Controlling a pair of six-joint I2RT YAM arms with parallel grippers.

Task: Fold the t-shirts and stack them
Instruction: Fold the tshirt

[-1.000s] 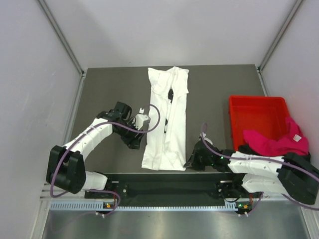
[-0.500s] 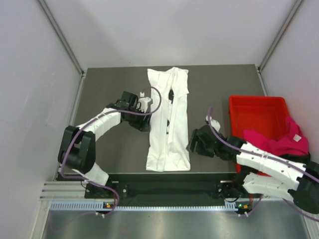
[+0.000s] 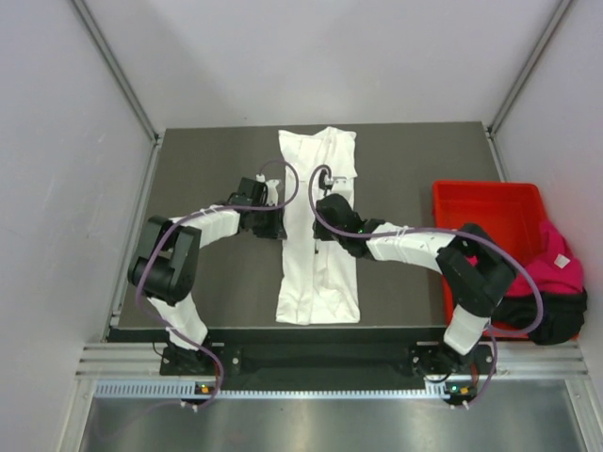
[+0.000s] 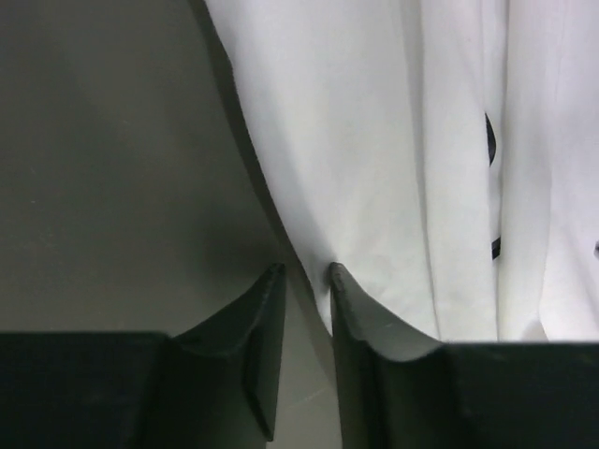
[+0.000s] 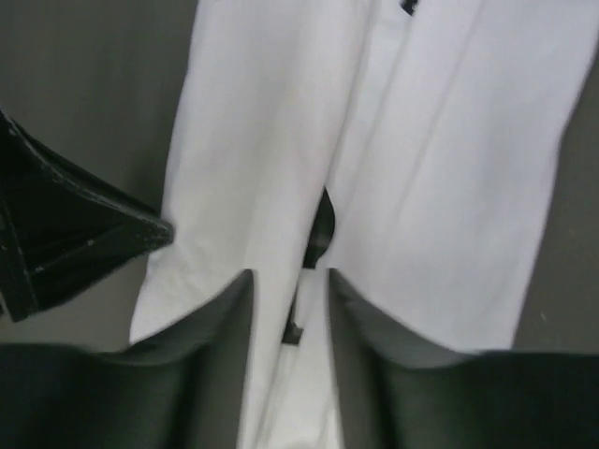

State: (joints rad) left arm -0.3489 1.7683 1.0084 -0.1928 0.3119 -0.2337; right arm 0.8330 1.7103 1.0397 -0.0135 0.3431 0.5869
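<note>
The white t-shirt (image 3: 318,254) lies on the dark table, folded lengthwise into a long narrow strip with a small black print (image 5: 321,224) showing in the fold. My left gripper (image 3: 277,224) is low at the strip's left edge; in the left wrist view (image 4: 302,276) its jaws stand a narrow gap apart, astride the cloth's edge (image 4: 374,187). My right gripper (image 3: 325,212) hovers over the middle of the strip, jaws a little apart and empty (image 5: 290,276). The magenta-pink t-shirt (image 3: 556,268) and the black one (image 3: 546,315) hang over the bin's near right corner.
The red plastic bin (image 3: 480,202) stands at the table's right side. The table (image 3: 207,160) is walled in by grey panels on the left, back and right. My left gripper shows at the left of the right wrist view (image 5: 65,234).
Both arms have swung in from the near edge toward the shirt's middle. The left gripper came to the strip's left edge; the right arm reached left across and over the strip.
</note>
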